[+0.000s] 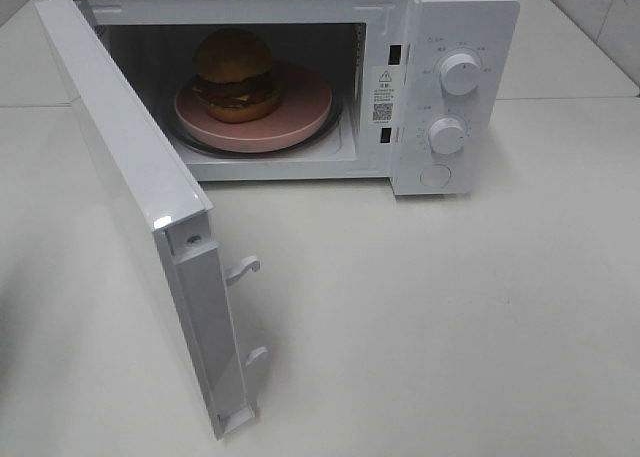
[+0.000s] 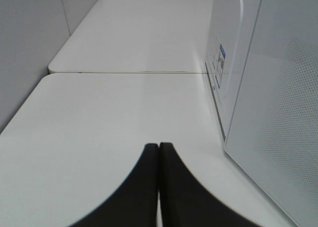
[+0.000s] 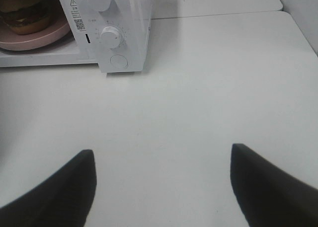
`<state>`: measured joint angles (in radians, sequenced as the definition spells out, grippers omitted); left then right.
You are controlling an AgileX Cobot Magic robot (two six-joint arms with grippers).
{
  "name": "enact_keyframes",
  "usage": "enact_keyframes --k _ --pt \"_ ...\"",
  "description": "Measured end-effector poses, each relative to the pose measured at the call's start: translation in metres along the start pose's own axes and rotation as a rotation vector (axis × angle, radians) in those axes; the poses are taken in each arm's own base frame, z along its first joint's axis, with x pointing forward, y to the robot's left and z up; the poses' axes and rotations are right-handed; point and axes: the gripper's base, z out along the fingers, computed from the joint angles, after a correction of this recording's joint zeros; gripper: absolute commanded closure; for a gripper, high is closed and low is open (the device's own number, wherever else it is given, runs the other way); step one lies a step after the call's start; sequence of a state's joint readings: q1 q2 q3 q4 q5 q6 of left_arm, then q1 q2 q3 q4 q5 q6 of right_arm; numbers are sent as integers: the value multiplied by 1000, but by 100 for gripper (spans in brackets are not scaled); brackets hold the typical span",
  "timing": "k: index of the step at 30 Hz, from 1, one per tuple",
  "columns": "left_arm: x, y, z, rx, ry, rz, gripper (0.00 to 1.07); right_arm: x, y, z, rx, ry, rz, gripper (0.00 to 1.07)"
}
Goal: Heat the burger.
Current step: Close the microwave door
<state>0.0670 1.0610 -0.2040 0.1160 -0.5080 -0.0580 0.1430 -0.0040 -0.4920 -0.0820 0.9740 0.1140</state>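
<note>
White table [image 1: 450, 307] filled most of the scene, and a second tabletop butted against it at the back. A white microwave [image 1: 470, 37] stood at the far side. Its door [image 1: 120, 167] was swung wide open on the left, with two latch hooks [image 1: 243, 269] sticking out of the free edge. The burger [image 1: 235, 72] sat upright inside the cavity on a pink plate [image 1: 305, 112], toward the plate's left half. On the panel right of the cavity were an upper knob [image 1: 459, 73], a lower knob [image 1: 447, 135] and a round button [image 1: 436, 175] beneath them.

The left gripper [image 2: 158, 146], seen only from its own wrist camera, hung over bare table near the door's outer face. Its dark fingers were pressed together with nothing between them. The right gripper [image 3: 163, 151] was over bare table in front of the microwave's panel end, well apart from it. Its fingers were spread wide and empty.
</note>
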Motion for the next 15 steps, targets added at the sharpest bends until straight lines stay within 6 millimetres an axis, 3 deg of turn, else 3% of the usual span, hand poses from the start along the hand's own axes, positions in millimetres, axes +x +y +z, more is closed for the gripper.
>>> enact_keyframes --k 15 --pt "12 -22 27 252 -23 35 107 0 0 0 0 0 0 33"
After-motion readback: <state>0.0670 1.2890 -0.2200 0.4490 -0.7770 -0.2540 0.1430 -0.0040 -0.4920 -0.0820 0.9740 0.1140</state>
